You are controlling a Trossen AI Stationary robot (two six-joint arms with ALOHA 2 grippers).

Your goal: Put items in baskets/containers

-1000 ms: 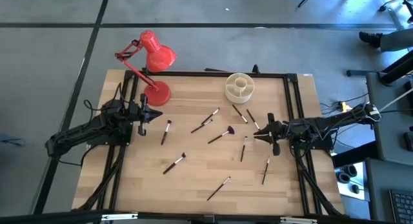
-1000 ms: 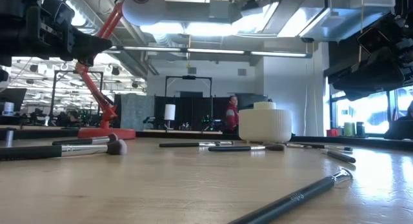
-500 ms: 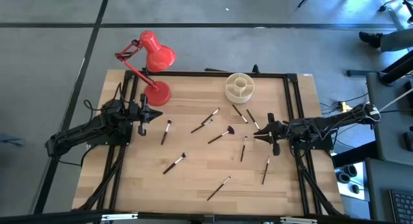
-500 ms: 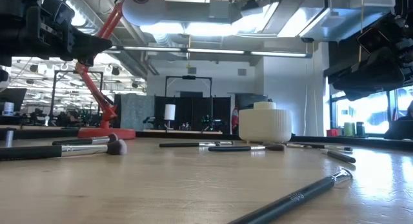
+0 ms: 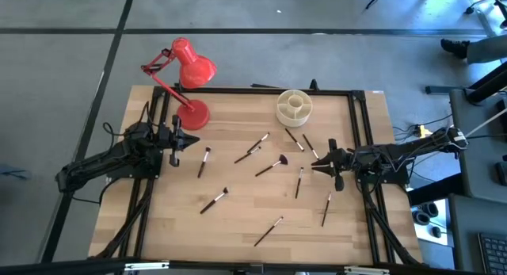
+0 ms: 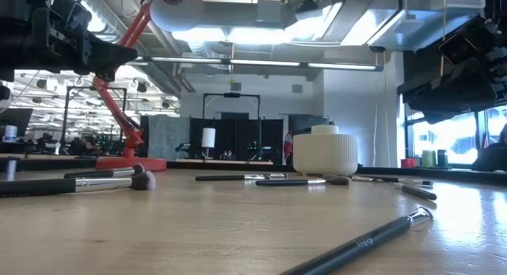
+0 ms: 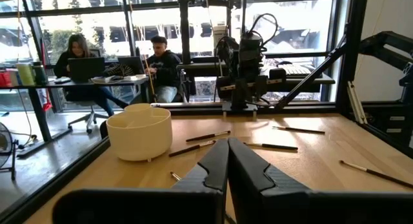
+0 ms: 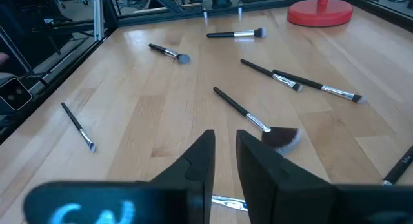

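Low in the high view, the brushes (image 5: 268, 231) lie scattered across the table's middle, none yet in the cream organiser (image 5: 294, 106) at upper centre. The left gripper (image 5: 178, 140) at centre-left is shut and empty. The right gripper (image 5: 326, 166) at centre-right holds nothing, its fingers a narrow gap apart; picking has not begun, so I think it must first open wider over a nearby brush.

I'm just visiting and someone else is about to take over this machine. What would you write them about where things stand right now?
Left gripper: shut, empty, hovering at the table's left side near the red lamp.
Right gripper: fingers slightly apart, holding nothing, at the right side among the brushes.
Brushes: all loose on the wooden table, for example the fan-tipped brush mid-table and another brush near the front edge.
Cream organiser cup: at the far edge, no brush visible in it.
Done: nothing yet.
Left: every brush goes into the cup.
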